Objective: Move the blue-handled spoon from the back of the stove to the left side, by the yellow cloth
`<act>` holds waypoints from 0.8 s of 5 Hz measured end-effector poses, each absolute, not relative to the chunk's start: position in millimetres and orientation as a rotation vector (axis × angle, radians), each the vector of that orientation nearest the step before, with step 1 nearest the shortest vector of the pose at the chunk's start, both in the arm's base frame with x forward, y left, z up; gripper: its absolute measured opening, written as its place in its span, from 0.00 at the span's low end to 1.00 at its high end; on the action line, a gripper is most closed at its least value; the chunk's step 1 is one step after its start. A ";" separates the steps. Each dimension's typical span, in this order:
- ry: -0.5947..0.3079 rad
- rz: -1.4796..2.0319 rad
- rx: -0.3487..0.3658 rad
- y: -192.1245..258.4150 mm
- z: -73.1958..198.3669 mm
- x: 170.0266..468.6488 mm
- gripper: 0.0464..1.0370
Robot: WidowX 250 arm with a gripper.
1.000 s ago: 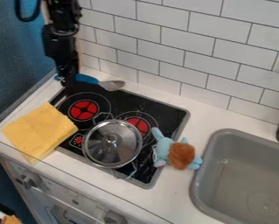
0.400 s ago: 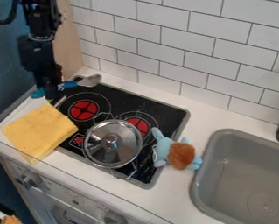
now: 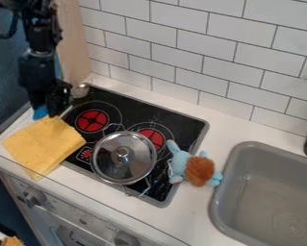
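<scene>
Apparently clamped with tool (image 3: 55, 113) on blue-handled spoon (image 3: 81, 90), at far left corner of stove (image 3: 181, 124), close by yellow cloth (image 3: 43, 144). Seemingly grasped already, not yet let go. Nearby, on stove: lidded pot (image 3: 123, 157). Farther right, beside sink (image 3: 258, 166): plush toy (image 3: 197, 169).

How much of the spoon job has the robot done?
About halfway, maybe. Grabbing the spoon looks done: its blue handle is at the gripper. In hand now: the spoon, by the back of the cloth. Left, probably: letting it go, because the gripper seems closed on it.
</scene>
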State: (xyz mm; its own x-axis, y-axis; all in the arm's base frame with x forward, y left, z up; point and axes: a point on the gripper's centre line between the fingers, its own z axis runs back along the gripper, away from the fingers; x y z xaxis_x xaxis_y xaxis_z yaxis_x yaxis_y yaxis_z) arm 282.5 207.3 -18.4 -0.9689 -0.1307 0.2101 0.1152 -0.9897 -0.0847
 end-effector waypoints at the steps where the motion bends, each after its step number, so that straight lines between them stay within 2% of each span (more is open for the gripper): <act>1: 0.080 -2.982 -0.355 208.6 -35.1 284.9 0.40; 2: 0.057 -3.011 -0.371 207.3 -45.7 283.7 0.40; 3: 0.053 -3.053 -0.366 203.8 -48.8 284.2 0.48; 4: 0.034 -3.073 -0.361 201.1 -49.3 285.4 0.77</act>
State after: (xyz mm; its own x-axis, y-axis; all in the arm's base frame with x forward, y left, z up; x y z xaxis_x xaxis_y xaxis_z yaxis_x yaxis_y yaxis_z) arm 285.4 201.1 -49.3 -0.9717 -0.0492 0.2312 0.0441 -0.9987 -0.0270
